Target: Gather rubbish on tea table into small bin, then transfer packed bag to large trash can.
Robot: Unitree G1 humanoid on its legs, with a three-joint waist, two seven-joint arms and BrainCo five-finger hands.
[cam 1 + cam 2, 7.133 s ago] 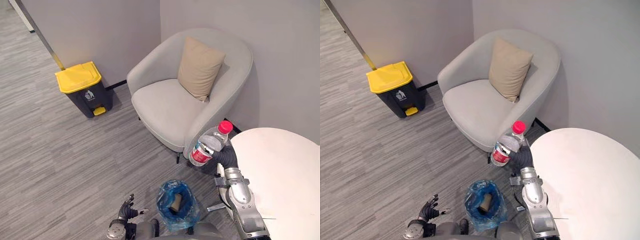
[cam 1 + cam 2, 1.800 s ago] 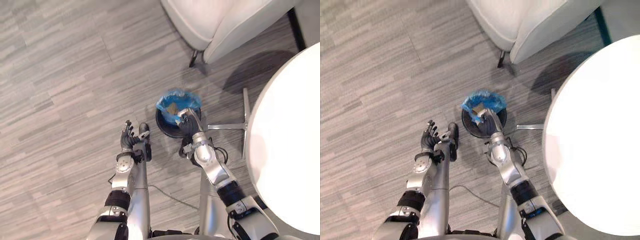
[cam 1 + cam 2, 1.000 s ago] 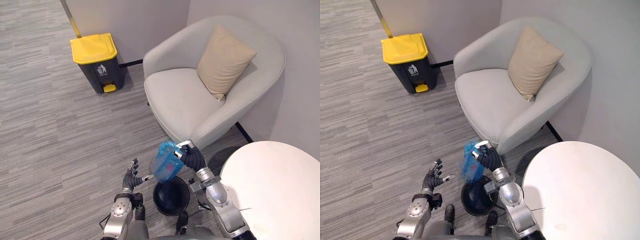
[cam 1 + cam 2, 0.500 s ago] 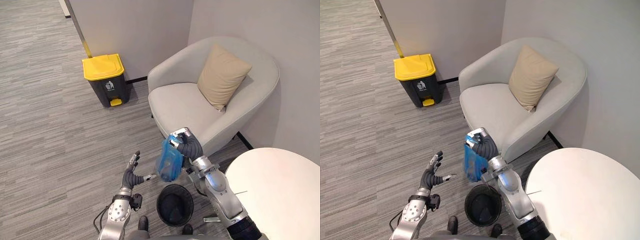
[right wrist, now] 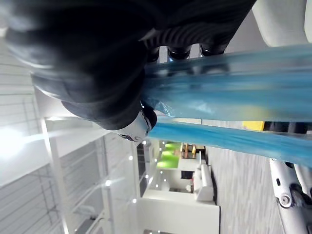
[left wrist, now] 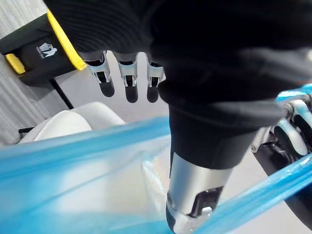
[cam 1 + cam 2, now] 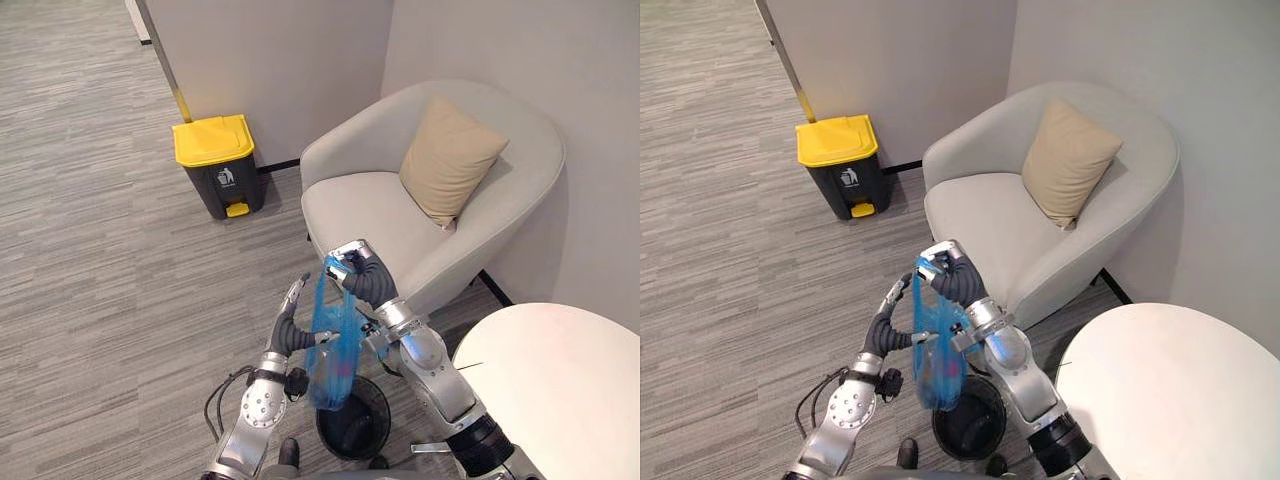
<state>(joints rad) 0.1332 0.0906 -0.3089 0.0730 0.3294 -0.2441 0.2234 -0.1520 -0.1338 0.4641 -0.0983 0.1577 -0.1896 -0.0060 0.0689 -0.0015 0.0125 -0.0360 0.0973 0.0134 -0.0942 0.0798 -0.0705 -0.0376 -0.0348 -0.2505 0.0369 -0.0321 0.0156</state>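
Right hand: we see the right hand [image 7: 364, 281] raised, its fingers curled tight round the gathered top of the translucent blue plastic rubbish bag [image 7: 331, 358].
Bag: it hangs straight down from that hand, bulging at its lower end with dark and reddish things that we cannot make out.
Left hand: our left hand [image 7: 289, 327] is just beside the bag, lower than the right hand. Its fingers are straight and point upward, holding nothing; in its wrist view the thumb [image 6: 194, 195] reaches to the blue film.
Small bin: the small round black bin [image 7: 384, 414] stands on the grey striped floor [image 7: 100, 260] below both hands. The bag's lower end shows over its rim, and we cannot tell whether they touch.
Large can: the dark grey pedal bin with a yellow lid [image 7: 218, 165] is well beyond the left hand, lid down, against the wall.
Beyond the right hand: a pale grey tub armchair [image 7: 370, 205] with a tan square cushion [image 7: 450, 160].
Tabletop: the round white tabletop [image 7: 560, 390] lies to the outer side of the right arm.
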